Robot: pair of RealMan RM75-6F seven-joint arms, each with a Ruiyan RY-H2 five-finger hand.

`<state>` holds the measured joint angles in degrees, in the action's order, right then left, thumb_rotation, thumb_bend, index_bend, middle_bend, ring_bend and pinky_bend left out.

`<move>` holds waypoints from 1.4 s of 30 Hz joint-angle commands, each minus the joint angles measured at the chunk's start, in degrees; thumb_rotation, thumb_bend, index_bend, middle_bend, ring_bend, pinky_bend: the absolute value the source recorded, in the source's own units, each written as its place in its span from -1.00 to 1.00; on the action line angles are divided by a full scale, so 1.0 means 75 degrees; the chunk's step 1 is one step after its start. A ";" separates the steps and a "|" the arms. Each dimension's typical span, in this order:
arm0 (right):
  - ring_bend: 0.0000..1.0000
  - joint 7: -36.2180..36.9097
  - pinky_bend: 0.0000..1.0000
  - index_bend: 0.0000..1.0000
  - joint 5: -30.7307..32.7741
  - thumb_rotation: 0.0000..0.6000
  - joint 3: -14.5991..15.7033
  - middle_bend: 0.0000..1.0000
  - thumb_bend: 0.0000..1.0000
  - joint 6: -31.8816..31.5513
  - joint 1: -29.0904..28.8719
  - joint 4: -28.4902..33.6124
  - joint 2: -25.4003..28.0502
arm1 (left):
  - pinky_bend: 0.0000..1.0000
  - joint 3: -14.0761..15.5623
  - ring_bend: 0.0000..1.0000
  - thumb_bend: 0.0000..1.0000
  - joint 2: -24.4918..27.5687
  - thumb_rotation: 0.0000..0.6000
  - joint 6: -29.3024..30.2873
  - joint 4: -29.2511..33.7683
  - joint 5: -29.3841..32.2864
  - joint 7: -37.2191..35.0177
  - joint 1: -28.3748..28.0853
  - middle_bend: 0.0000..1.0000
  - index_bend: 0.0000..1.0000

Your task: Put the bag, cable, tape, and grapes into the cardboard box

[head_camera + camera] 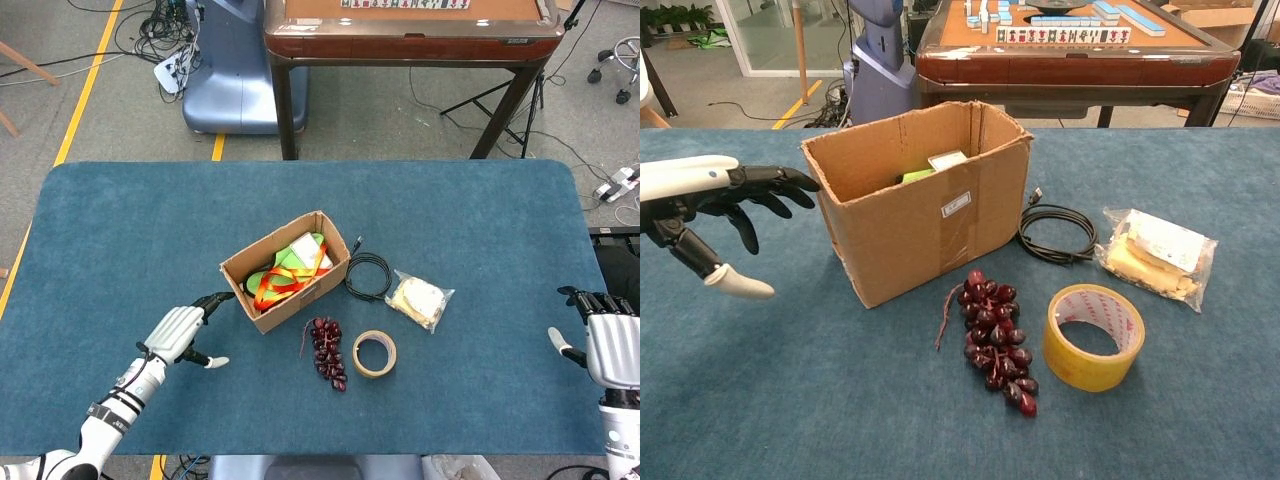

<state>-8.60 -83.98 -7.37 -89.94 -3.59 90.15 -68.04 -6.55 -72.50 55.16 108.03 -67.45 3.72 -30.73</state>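
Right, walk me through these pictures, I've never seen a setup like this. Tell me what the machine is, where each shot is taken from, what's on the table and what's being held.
This is a two-armed robot steered by a person, with a human-like hand on each arm. One picture looks down from its head, the other looks forward from its chest.

On the blue table stands an open cardboard box that already has colourful things inside. Beside it lie a coiled black cable, a clear bag, a bunch of dark red grapes and a roll of yellowish tape. All four are outside the box.

The left hand is by the box's left end, fingers spread towards it, holding nothing. The right hand waits at the table's right edge, also holding nothing.
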 commanded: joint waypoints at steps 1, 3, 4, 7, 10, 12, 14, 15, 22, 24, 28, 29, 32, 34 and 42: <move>-0.26 -0.0013 -0.22 -0.33 0.0010 1.00 0.0000 -0.11 -0.61 0.0016 -0.0005 0.0000 -0.0003 | -0.30 0.0126 -0.68 -0.95 0.0177 1.00 -0.0207 0.0255 -0.0196 -0.0298 -0.0001 -0.75 -0.80; -0.26 -0.0015 -0.22 -0.34 0.0023 1.00 -0.0002 -0.11 -0.61 0.0029 -0.0009 0.0000 -0.0003 | -0.29 0.0179 -0.68 -0.95 0.0253 1.00 -0.0330 0.0368 -0.0316 -0.0493 -0.0014 -0.75 -0.80; -0.26 -0.0013 -0.22 -0.34 0.0029 1.00 -0.0004 -0.11 -0.61 0.0033 -0.0010 -0.0001 -0.0003 | -0.29 0.0216 -0.68 -0.95 0.0296 1.00 -0.0393 0.0426 -0.0408 -0.0609 -0.0020 -0.75 -0.80; -0.26 -0.0006 -0.22 -0.34 0.0043 1.00 -0.0008 -0.11 -0.61 0.0048 -0.0013 -0.0001 0.0003 | -0.28 0.0301 -0.68 -0.95 0.0409 1.00 -0.0597 0.0588 -0.0582 -0.0984 -0.0039 -0.75 -0.80; -0.26 0.0003 -0.22 -0.34 0.0055 1.00 -0.0013 -0.11 -0.61 0.0060 -0.0018 -0.0005 0.0006 | -0.28 0.0363 -0.68 -0.95 0.0517 1.00 -0.0766 0.0681 -0.0797 -0.1323 -0.0071 -0.75 -0.80; -0.26 0.0003 -0.22 -0.34 0.0059 1.00 -0.0013 -0.11 -0.61 0.0068 -0.0020 -0.0003 0.0008 | -0.28 0.0403 -0.68 -0.95 0.0535 1.00 -0.0789 0.0680 -0.0929 -0.1397 -0.0082 -0.75 -0.80; -0.26 -0.0002 -0.22 -0.34 0.0062 1.00 -0.0013 -0.11 -0.61 0.0073 -0.0023 -0.0002 0.0008 | -0.28 0.0448 -0.68 -0.95 0.0560 1.00 -0.0837 0.0702 -0.1029 -0.1487 -0.0101 -0.75 -0.80; -0.26 -0.0003 -0.22 -0.34 0.0064 1.00 -0.0013 -0.11 -0.61 0.0078 -0.0025 -0.0001 0.0009 | -0.28 0.0470 -0.68 -0.95 0.0577 1.00 -0.0876 0.0725 -0.1066 -0.1561 -0.0110 -0.75 -0.80; -0.26 0.0001 -0.22 -0.34 0.0127 1.00 -0.0026 -0.11 -0.61 0.0159 -0.0053 -0.0014 0.0012 | -0.27 0.0591 -0.67 -0.95 0.0840 1.00 -0.1085 0.0803 -0.1468 -0.2310 -0.0145 -0.75 -0.80; -0.26 -0.0002 -0.22 -0.34 0.0150 1.00 -0.0030 -0.11 -0.61 0.0191 -0.0066 -0.0024 0.0009 | -0.27 0.0638 -0.67 -0.95 0.0892 1.00 -0.1028 0.0762 -0.1545 -0.2314 -0.0117 -0.75 -0.80; -0.26 0.0012 -0.22 -0.34 0.0257 1.00 -0.0063 -0.11 -0.61 0.0299 -0.0108 -0.0075 -0.0013 | -0.27 0.0829 -0.68 -0.95 0.1057 1.00 -0.0582 0.0588 -0.1662 -0.1663 0.0104 -0.75 -0.79; -0.26 0.0008 -0.22 -0.34 0.0289 1.00 -0.0072 -0.11 -0.61 0.0331 -0.0121 -0.0094 -0.0023 | -0.27 0.0887 -0.67 -0.95 0.1097 1.00 -0.0452 0.0559 -0.1651 -0.1407 0.0176 -0.75 -0.79; -0.26 -0.0033 -0.22 -0.33 0.0385 1.00 -0.0105 -0.11 -0.61 0.0436 -0.0176 -0.0157 -0.0071 | -0.27 0.1071 -0.68 -0.95 0.1197 1.00 0.0041 0.0478 -0.1563 -0.0568 0.0467 -0.75 -0.78; -0.26 -0.0092 -0.22 -0.34 0.0434 1.00 -0.0117 -0.11 -0.61 0.0509 -0.0221 -0.0205 -0.0120 | -0.27 0.1171 -0.67 -0.95 0.1255 1.00 0.0375 0.0428 -0.1494 -0.0156 0.0678 -0.75 -0.78; -0.26 -0.0301 -0.22 -0.34 0.0591 1.00 -0.0179 -0.11 -0.61 0.0702 -0.0386 -0.0423 -0.0390 | -0.27 0.1376 -0.68 -0.95 0.1387 1.00 0.1418 -0.0010 -0.1761 -0.0084 0.1372 -0.75 -0.72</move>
<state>-10.72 -79.68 -8.65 -84.82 -6.36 87.10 -70.82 3.27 -62.45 64.60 108.94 -79.98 3.37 -21.51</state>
